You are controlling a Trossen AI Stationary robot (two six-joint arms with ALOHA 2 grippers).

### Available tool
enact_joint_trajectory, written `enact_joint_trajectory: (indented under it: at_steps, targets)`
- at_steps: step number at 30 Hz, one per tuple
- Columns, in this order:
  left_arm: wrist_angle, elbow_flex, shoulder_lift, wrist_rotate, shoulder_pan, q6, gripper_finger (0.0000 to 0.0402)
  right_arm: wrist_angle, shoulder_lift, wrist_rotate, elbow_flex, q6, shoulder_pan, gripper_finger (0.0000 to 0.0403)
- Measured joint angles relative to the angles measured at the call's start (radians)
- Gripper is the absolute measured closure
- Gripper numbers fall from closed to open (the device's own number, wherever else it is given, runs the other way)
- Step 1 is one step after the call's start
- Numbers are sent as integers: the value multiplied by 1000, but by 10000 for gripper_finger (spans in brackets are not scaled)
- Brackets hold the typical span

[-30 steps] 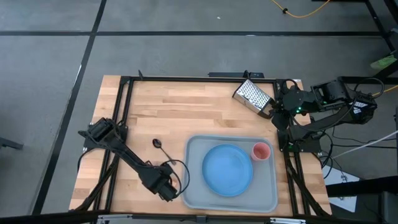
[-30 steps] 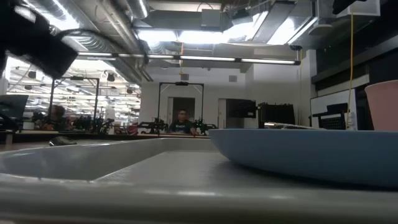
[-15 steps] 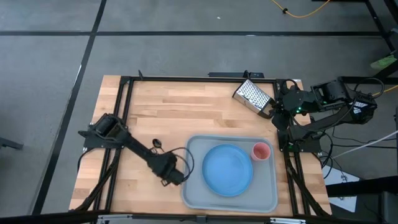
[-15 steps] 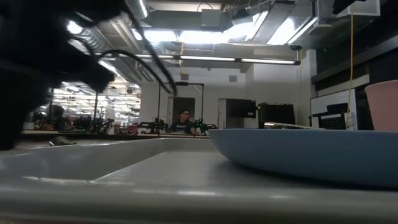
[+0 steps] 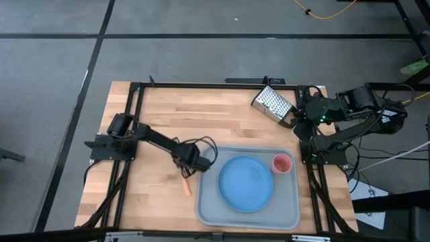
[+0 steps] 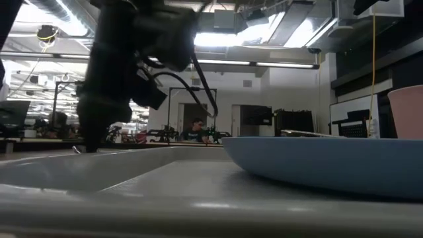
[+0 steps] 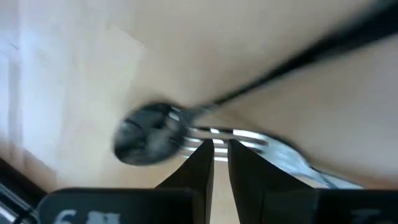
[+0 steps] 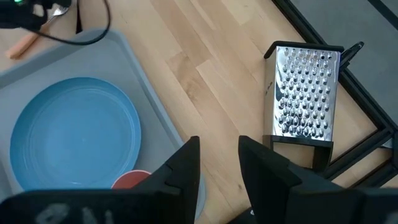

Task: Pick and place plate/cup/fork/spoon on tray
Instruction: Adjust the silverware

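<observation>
The light-blue plate and the pink-red cup stand in the grey-blue tray. My left gripper points down at the table just left of the tray's far left corner. Its fingers are nearly together at the fork's silver tines, right beside the dark spoon's bowl. The fork's orange handle lies on the wood toward the near edge. In the high view the arm hides the spoon. My right gripper is open and empty at the far right, by the grater. My left gripper comes from above, pointing down, with its fingertips across the fork at the base of its tines; a strip of metal shows in the narrow gap between them. The fork lies about level, its handle on the table. The spoon's bowl touches the tines.
A metal box grater lies at the table's far right, under my right arm. Black frame rails run along the table's left, far and right edges. Bare wood lies left of the tray and across the far half.
My left gripper has gone from beside the tray's near left corner toward the table's far edge and a little right, along the tray's left side, and now stands over the spoon. The fork's orange handle, hidden before, now shows on the wood.
</observation>
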Motion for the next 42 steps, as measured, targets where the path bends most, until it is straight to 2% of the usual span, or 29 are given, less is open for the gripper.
enact_joint_trajectory:
  at_steps: [5,10,17,22,28,32,42]
  targets:
    - [-13,0,0,-58,80,70,360,0,0,0,0,1,0,288]
    - [-39,2,0,-34,128,101,361,0,0,0,0,1,0,288]
    - [-140,23,-98,-43,102,41,361,0,0,0,0,0,0,288]
    - [-165,-1,-132,57,49,26,371,0,0,0,0,0,0,288]
    - [-87,-130,-131,88,41,-18,399,0,0,0,0,-1,0,288]
    - [-79,-167,-132,91,61,-25,397,0,0,0,0,-1,0,288]
    - [81,-250,-132,72,178,31,401,0,0,0,0,-3,0,288]
